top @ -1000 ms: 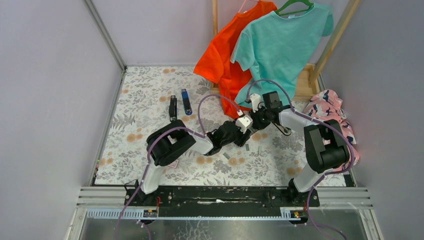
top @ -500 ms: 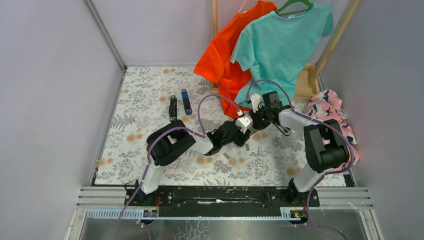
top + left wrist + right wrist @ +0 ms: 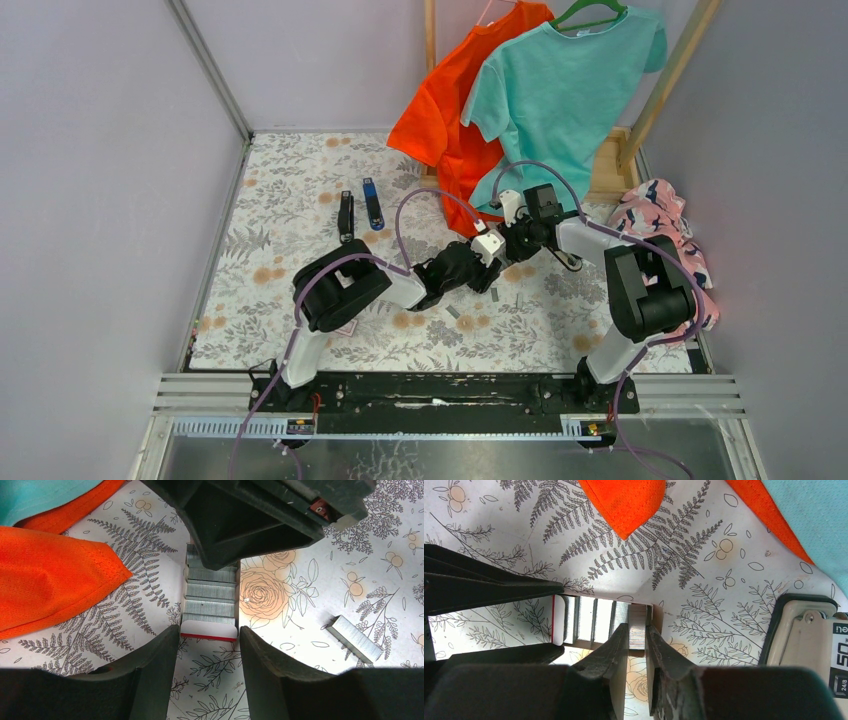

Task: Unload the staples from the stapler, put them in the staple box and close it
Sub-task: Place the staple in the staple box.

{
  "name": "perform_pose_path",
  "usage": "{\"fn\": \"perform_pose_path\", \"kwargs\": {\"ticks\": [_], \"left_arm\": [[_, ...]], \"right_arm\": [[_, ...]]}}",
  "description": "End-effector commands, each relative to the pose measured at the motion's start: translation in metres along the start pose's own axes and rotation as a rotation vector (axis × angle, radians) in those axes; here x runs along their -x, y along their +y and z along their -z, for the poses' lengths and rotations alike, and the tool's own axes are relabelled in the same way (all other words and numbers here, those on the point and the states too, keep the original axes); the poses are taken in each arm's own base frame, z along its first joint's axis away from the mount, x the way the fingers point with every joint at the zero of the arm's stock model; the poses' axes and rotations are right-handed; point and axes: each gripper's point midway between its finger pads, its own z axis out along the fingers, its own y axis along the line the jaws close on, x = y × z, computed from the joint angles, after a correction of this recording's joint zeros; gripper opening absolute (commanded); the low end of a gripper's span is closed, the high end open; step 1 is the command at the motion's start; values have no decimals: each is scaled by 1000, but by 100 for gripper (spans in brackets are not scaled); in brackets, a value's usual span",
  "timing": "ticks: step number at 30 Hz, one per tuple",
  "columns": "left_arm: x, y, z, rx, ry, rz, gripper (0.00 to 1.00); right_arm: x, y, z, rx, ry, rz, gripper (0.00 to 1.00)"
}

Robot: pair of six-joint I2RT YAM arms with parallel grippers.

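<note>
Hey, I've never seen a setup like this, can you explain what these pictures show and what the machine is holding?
These are two robot arms bolted to a table's near edge, each ending in a two-finger gripper. The wide picture looks down from above and behind; the other two come from a camera on each wrist. On the floral tablecloth lie a black stapler, a blue bar and loose staples. An orange shirt and a teal shirt hang at the back. The left gripper clamps a red-and-white card tray of staple strips; the right gripper pinches one strip in it.
</note>
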Motion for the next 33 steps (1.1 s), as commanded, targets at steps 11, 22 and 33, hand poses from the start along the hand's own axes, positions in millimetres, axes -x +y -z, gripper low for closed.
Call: {"fn": "perform_pose_path", "kwargs": {"ticks": [11, 22, 33], "left_arm": [[-10, 0, 1, -11, 20, 1, 55], [-11, 0, 1, -11, 20, 3, 55], [-9, 0, 1, -10, 17, 4, 55]], "right_arm": [[10, 2, 4, 6, -11, 11, 28], [13, 4, 7, 11, -24, 8, 30], [27, 4, 19, 0, -74, 7, 33]]}}
